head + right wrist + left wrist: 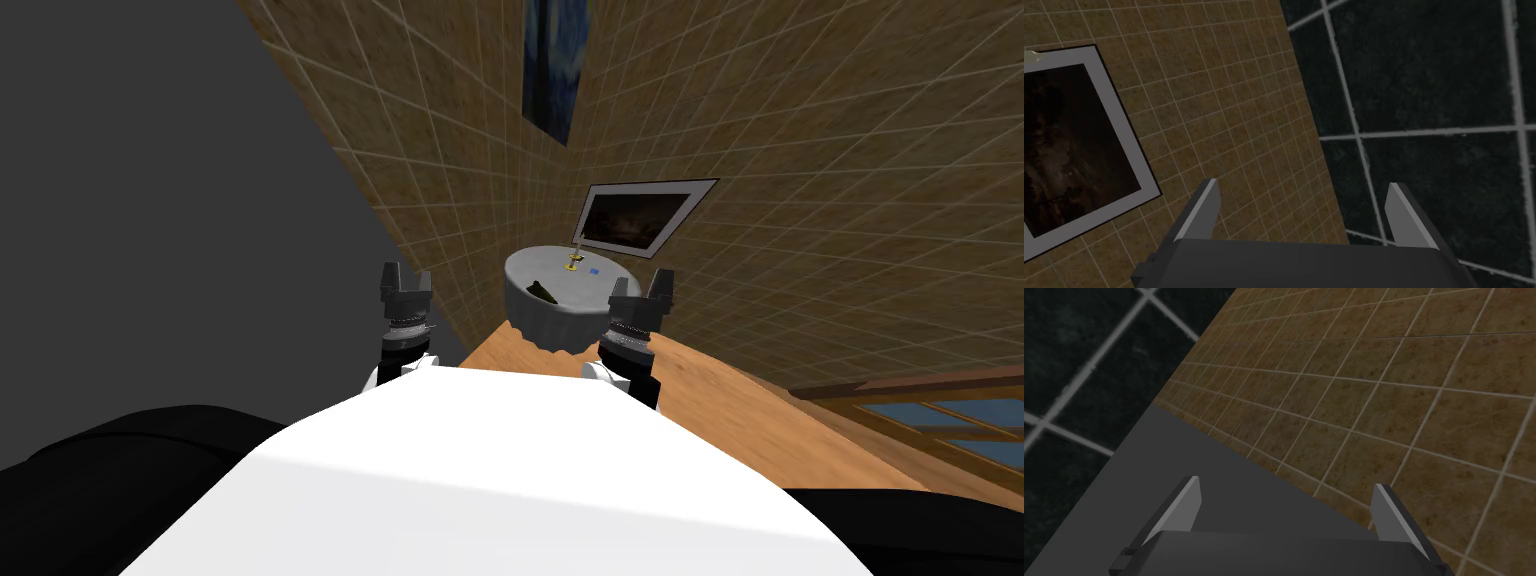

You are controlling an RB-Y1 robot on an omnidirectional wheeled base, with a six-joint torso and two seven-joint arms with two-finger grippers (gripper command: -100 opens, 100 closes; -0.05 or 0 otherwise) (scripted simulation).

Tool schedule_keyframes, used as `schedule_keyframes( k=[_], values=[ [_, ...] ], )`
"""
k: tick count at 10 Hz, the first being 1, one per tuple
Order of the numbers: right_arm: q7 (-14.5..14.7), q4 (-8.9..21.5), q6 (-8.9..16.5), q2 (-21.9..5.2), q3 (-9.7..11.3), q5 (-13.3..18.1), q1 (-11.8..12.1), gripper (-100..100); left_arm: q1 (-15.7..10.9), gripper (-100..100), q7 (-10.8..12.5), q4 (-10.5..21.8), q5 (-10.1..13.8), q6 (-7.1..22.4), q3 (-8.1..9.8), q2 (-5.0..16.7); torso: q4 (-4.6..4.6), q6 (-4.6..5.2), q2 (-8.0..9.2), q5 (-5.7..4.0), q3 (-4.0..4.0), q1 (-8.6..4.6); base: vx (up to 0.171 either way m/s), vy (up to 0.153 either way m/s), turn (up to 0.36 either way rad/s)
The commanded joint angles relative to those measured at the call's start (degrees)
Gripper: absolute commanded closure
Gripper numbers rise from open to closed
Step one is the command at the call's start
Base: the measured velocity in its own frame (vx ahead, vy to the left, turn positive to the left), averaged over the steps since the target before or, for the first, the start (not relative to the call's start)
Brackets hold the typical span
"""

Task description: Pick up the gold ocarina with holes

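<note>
In the head view a round grey surface stands in a brown-tiled corner, with the small gold ocarina on its near side and my left gripper and right gripper short of its near edge. In the left wrist view my fingers are spread and empty. In the right wrist view they are likewise spread and empty; I judge the ocarina light, hard, slick and maybe brittle, best pinched across its thickest part.

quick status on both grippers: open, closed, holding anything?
Left gripper: open, holding nothing.
Right gripper: open, holding nothing.
</note>
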Motion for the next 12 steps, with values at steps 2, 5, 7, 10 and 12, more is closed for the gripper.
schedule_keyframes(
  k=[2, 5, 7, 10, 12],
  values=[
    [2.54, -0.3, 1.48, -3.68, -0.37, 0.86, -0.46, -100, 0.0, 0, 0.0, 0.0, 0.0, 0.0, 0.0, 0.0, -0.01, -0.03, -0.04, -0.01, -0.02, -0.07, 0.015, -0.028, 0.161],
    [6.69, -0.81, 4.68, -7.78, -1.74, 1.45, -1.37, -100, 0.0, 0, 0.0, 0.0, 0.0, 0.0, 0.0, 0.0, -0.01, -0.02, -0.03, -0.03, -0.02, -0.14, 0.002, -0.029, 0.191],
    [10.06, -1.24, 8.04, -10.5, -3.26, 1.19, -2.18, -100, -0.01, 0, 0.0, 0.0, 0.0, 0.0, 0.0, 0.0, 0.01, -0.02, 0.03, -0.02, 0.02, -0.08, -0.018, -0.012, 0.266],
    [14.07, -1.68, 12.49, -13.27, -5.17, 0.21, -2.96, -100, 0.0, 0, 0.0, 0.0, 0.0, 0.0, 0.0, 0.0, 0.0, 0.02, 0.02, -0.02, 0.01, -0.07, -0.01, -0.013, 0.207],
    [16.12, -1.85, 15.16, -14.73, -6.26, -0.56, -3.3, -100, -0.01, 0, 0.0, 0.0, 0.0, 0.0, 0.0, 0.0, 0.0, -0.03, -0.01, -0.02, -0.01, -0.09, -0.003, -0.02, 0.232]
  ],
)
